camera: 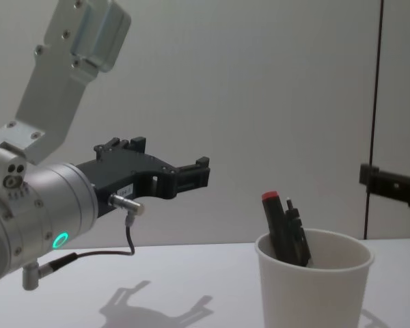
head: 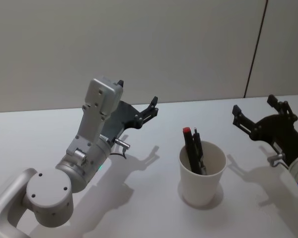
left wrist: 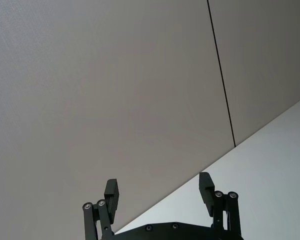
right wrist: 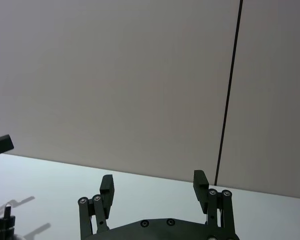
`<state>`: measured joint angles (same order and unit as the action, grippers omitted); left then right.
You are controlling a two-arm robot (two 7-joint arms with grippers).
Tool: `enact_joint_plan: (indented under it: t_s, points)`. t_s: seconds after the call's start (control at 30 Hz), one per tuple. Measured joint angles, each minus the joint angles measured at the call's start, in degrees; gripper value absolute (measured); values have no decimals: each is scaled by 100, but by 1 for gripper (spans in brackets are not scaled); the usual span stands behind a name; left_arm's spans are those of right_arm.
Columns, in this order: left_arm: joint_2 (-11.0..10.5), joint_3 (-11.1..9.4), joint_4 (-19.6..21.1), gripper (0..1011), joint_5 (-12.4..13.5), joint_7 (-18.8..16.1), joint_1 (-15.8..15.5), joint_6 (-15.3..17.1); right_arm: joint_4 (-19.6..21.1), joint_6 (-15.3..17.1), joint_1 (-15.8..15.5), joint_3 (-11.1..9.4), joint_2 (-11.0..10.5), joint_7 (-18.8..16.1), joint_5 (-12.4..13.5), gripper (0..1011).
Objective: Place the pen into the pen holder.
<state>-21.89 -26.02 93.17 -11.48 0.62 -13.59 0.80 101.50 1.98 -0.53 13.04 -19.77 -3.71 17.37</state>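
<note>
Both end effectors spread wide and empty, left end effector [head: 137, 106] raised off to the left of the pen holder [head: 202, 173], right end effector [head: 258, 114] raised to its right, pens [head: 194, 149] standing inside it on the bench [head: 154, 208], so placement looks done, arms parked clear.

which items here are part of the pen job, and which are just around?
Job items:
- pen holder, white cup on the table
- pens standing in it, one red-capped
- left pincer, open, empty, raised left of the cup
- right pincer, open, empty, raised right of it

Just around:
- white table
- wall behind
</note>
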Motion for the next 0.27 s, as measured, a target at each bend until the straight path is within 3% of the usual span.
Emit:
enact_joint_plan:
  t_s: [0.27]
  points:
    - [0, 0, 0, 1001, 0, 0, 0, 0, -33, -4, -34, -15, 46, -16, -91, 1001]
